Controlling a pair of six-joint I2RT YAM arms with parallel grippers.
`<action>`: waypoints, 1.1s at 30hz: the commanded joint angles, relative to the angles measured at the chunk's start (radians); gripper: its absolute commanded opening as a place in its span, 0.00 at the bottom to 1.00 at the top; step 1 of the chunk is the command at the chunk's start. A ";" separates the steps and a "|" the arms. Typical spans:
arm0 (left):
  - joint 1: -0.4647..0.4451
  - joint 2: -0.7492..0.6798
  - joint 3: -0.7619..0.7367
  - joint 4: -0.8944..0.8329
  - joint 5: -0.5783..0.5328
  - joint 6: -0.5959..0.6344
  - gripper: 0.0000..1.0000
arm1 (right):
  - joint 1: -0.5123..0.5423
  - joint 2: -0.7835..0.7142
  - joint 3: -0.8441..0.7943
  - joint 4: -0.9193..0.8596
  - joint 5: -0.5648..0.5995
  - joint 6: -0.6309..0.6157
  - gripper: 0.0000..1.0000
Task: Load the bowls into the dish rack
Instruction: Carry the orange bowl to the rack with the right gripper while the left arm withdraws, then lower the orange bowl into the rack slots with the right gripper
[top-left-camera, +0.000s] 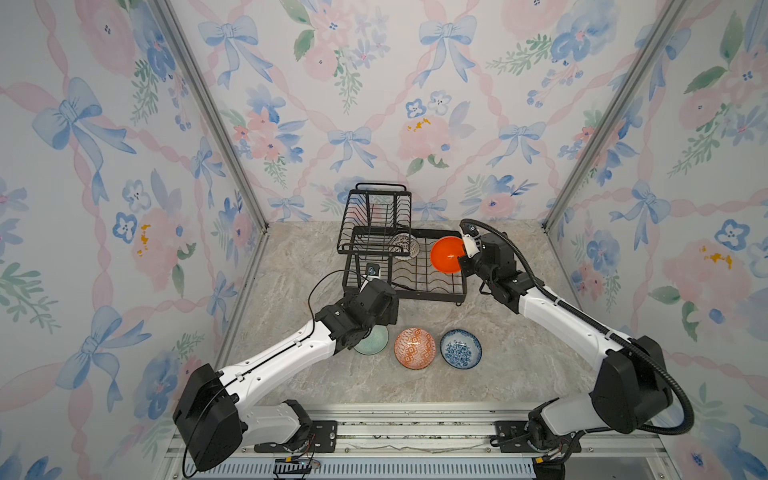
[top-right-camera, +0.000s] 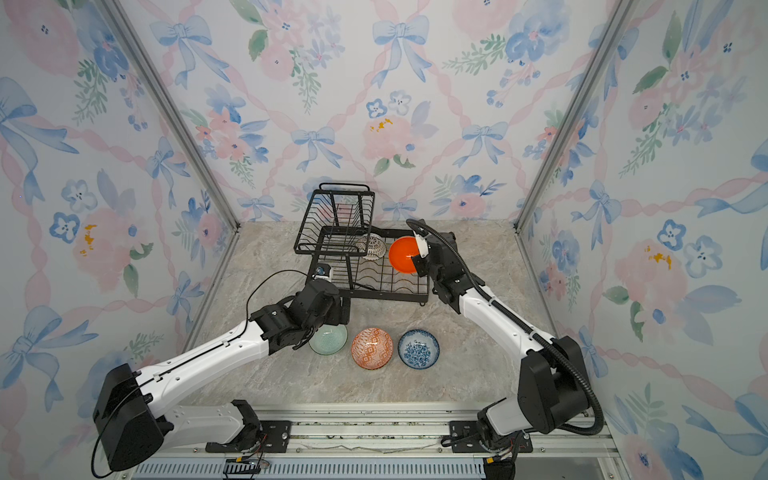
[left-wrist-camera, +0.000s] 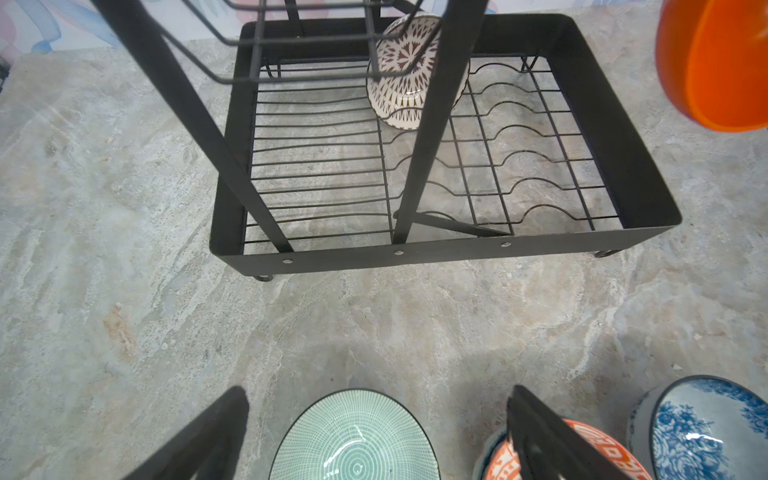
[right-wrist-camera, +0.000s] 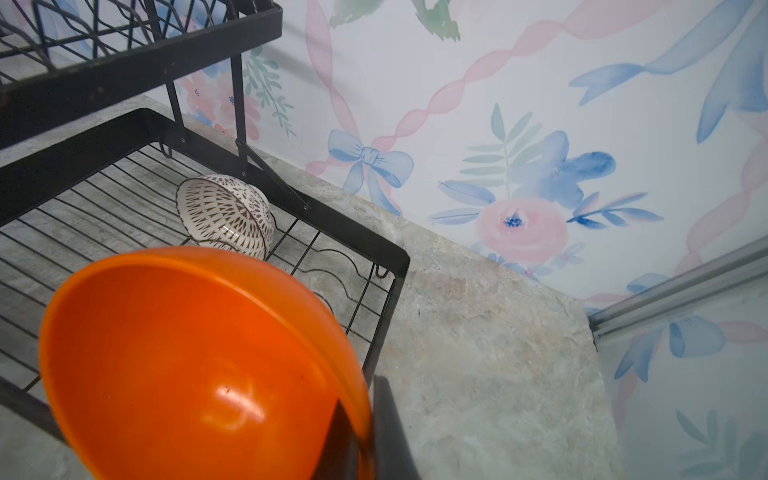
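Observation:
The black wire dish rack (top-left-camera: 432, 296) (top-right-camera: 390, 296) stands at the back of the table. A white bowl with brown lattice (top-left-camera: 405, 246) (left-wrist-camera: 405, 75) (right-wrist-camera: 226, 216) lies on its side in the rack's lower tray. My right gripper (right-wrist-camera: 361, 399) (top-left-camera: 463, 257) is shut on the rim of the plain orange bowl (top-left-camera: 446, 254) (top-right-camera: 404, 254) (right-wrist-camera: 187, 365), holding it tilted above the tray's right part. My left gripper (left-wrist-camera: 378, 392) is open just above the pale mint bowl (left-wrist-camera: 353, 440) (top-left-camera: 374, 343), holding nothing.
An orange-white geometric bowl (top-left-camera: 414, 348) (left-wrist-camera: 602, 449) and a blue-white floral bowl (top-left-camera: 460, 348) (left-wrist-camera: 702, 432) sit upright on the marble table beside the mint one. The rack's raised upper basket (top-left-camera: 376, 220) stands over the tray's left part. Wallpapered walls enclose three sides.

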 joint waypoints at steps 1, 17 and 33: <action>0.030 -0.030 -0.038 0.025 0.020 -0.028 0.98 | -0.045 0.049 0.013 0.237 -0.056 -0.075 0.00; 0.173 -0.019 -0.091 0.066 0.105 -0.008 0.98 | -0.058 0.442 0.102 0.721 0.076 -0.285 0.00; 0.263 -0.012 -0.124 0.081 0.153 -0.011 0.98 | -0.053 0.693 0.249 0.914 0.090 -0.534 0.00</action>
